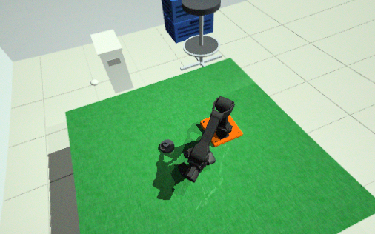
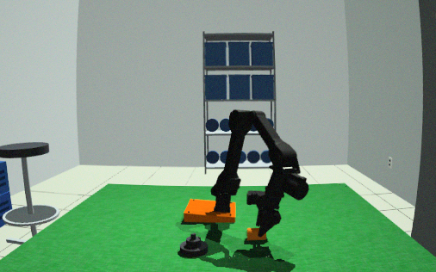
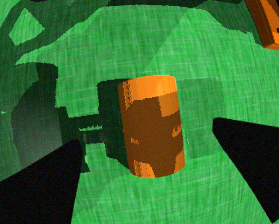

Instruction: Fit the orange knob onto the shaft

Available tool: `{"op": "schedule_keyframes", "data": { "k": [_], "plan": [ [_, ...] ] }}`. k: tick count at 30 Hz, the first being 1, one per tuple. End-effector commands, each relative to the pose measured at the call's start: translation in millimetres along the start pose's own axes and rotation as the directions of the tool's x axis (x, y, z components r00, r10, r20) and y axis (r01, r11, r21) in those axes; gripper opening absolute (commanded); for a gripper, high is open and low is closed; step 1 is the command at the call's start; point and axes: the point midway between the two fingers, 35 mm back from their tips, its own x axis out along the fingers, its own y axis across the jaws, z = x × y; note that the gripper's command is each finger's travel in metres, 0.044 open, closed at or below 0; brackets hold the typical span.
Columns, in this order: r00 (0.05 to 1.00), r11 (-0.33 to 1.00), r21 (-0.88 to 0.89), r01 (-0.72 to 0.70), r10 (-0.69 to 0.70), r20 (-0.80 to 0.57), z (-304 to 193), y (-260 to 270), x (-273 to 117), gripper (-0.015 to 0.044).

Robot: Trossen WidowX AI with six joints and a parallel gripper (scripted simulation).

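The orange knob [image 2: 252, 234] [image 3: 151, 127] lies on its side on the green mat [image 1: 128, 111] [image 2: 127, 237] [image 3: 200, 40], between the wide-open fingers [image 2: 263, 232], which hold nothing. The wrist view shows a gap on both sides of it; the top view hides it beneath the arm [image 1: 210, 133] [image 2: 274, 142]. Its long axis runs roughly parallel to the fingers' inner faces, across their closing line. The exterior view shows the round pedestal [image 1: 166, 146] [image 2: 193, 247] apart from the fingers, and a shelf rack [image 2: 204, 103] by the far wall.

High oblique top view, low frontal exterior, both spanning mat [image 1: 128, 111] [image 2: 119, 232] and arm [image 1: 210, 133] [image 2: 235, 151]; close downward wrist view.
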Motion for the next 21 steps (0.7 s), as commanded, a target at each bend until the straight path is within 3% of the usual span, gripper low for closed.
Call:
{"op": "schedule_keyframes", "data": {
  "k": [1,9,16,21],
  "plan": [
    [1.0,1.0,0.001,0.012,-0.012,0.003,-2.3,-3.1,10.6,0.044],
    [1.0,1.0,0.001,0.012,-0.012,0.003,-5.4,-3.8,20.5,0.044],
    [1.0,1.0,0.001,0.012,-0.012,0.003,-5.4,-3.8,20.5,0.0256],
    [1.0,1.0,0.001,0.012,-0.012,0.003,-5.4,-3.8,20.5,0.024]
  ]
}}
